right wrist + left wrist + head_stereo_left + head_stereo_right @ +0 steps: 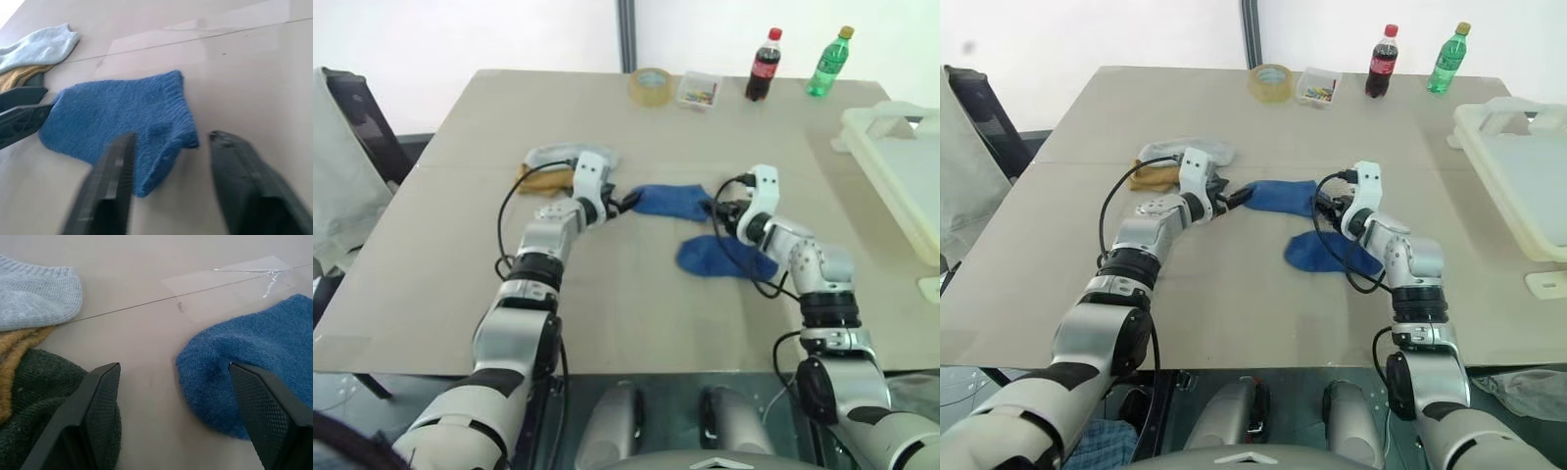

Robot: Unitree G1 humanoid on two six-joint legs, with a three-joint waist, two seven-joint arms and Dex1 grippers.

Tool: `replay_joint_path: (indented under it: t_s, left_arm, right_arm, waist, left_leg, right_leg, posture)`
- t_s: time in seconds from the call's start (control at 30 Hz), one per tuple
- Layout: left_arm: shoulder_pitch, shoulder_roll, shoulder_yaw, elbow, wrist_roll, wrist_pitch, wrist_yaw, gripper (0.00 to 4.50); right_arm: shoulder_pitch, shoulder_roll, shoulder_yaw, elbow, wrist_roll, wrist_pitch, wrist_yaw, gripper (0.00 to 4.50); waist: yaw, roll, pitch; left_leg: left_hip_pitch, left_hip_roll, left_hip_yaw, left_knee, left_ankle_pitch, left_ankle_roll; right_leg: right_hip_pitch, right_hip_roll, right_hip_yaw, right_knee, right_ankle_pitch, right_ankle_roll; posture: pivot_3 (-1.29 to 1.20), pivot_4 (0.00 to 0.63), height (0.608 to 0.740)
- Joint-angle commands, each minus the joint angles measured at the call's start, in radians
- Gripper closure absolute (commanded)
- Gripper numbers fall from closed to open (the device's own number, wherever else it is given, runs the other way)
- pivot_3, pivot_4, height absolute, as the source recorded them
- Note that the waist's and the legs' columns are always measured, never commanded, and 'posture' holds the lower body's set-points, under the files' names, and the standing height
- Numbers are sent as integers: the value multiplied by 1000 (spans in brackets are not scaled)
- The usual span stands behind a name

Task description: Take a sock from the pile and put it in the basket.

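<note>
Your right end effector sits low over the bench with its fingers apart, astride the cuff end of a royal blue sock; one finger lies over the fabric, the other on bare bench beside it, and nothing is gripped. Your left end effector faces it from the other end of that same sock, jaws wide and empty, one finger at the sock's rounded toe and the other over a dark sock at the edge of the pile.

Nearest you, a second blue sock lies flat, just beside the right wrist. The pile lies behind the left wrist: a pale grey-blue sock on top, a mustard one under it, the dark one alongside.

The basket, white and thick-rimmed, stands at the bench's right edge, well apart from the socks; you cannot tell its contents.

At the far edge stand a roll of clear tape, a small clear box holding coloured bits, a dark cola bottle with a red label and cap, and a green bottle with a yellow cap. No writing on either label can be read.
</note>
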Motion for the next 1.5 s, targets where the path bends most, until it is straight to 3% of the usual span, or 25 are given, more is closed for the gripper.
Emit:
replay_joint_path:
  t_s: [0.03,0.1,0.4,0.5,0.7,0.73,1.0,1.23,1.37,1.5]
  left_arm:
    - [33,-9,0,-20,-2,37,-9,729]
    - [39,-16,-2,-29,-2,48,-12,729]
    - [40,-38,-14,-23,18,55,-10,729]
    - [43,-43,-10,-35,14,58,-18,1477]
    - [55,-47,-14,-54,17,67,-21,4227]
    - [55,-46,-15,-55,19,68,-19,4429]
    - [68,-52,13,-169,-29,154,-16,4429]
    - [174,-72,33,-594,-163,419,-16,4429]
    - [249,-138,88,-870,-309,610,58,4429]
    - [341,-187,65,-1089,-393,696,103,4429]
  right_arm:
    - [-16,1,-5,-21,7,9,1,3535]
    - [-22,3,-1,-15,4,18,1,4444]
    - [-53,24,10,21,-1,35,9,4480]
    - [-56,21,8,20,-7,27,8,4500]
    - [-54,7,10,18,-23,6,8,4500]
    - [-54,4,11,18,-27,1,8,4500]
    - [-49,-32,17,-94,-34,18,18,4500]
    - [51,-64,-42,-413,75,238,-21,4500]
    - [139,-94,-85,-613,136,383,-53,4500]
    - [213,-137,-151,-769,185,520,-71,4500]
  waist:
    - [-3,0,0]
    - [-7,0,0]
    - [-18,0,0]
    - [-18,0,0]
    - [-19,0,0]
    - [-19,0,0]
    - [-20,0,0]
    - [-19,0,0]
    - [-18,1,0]
    - [-18,0,0]
  left_leg:
    - [0,0,0,0,0,0]
    - [0,0,0,0,-1,1]
    - [4,0,0,0,-2,3]
    - [5,0,0,0,-2,3]
    - [5,0,0,0,-2,3]
    - [5,0,0,0,-2,3]
    - [5,0,1,0,-2,3]
    - [3,4,0,-1,-2,3]
    - [0,5,-1,-1,-2,3]
    - [-1,5,-1,-1,-2,3]
  right_leg:
    - [0,0,0,0,0,0]
    - [0,0,1,0,0,0]
    - [1,0,3,3,0,0]
    - [1,0,3,5,0,0]
    - [1,0,4,5,0,0]
    - [1,0,4,5,0,0]
    - [1,0,5,5,0,0]
    - [0,0,4,3,0,0]
    - [-1,0,3,0,0,0]
    - [-2,0,3,0,0,0]
  posture:
    - [0,150,740]
    - [0,150,740]
    - [0,150,740]
    - [0,150,740]
    - [0,150,740]
    - [0,150,740]
    - [0,150,740]
    - [0,150,740]
    - [0,150,740]
    - [0,150,740]
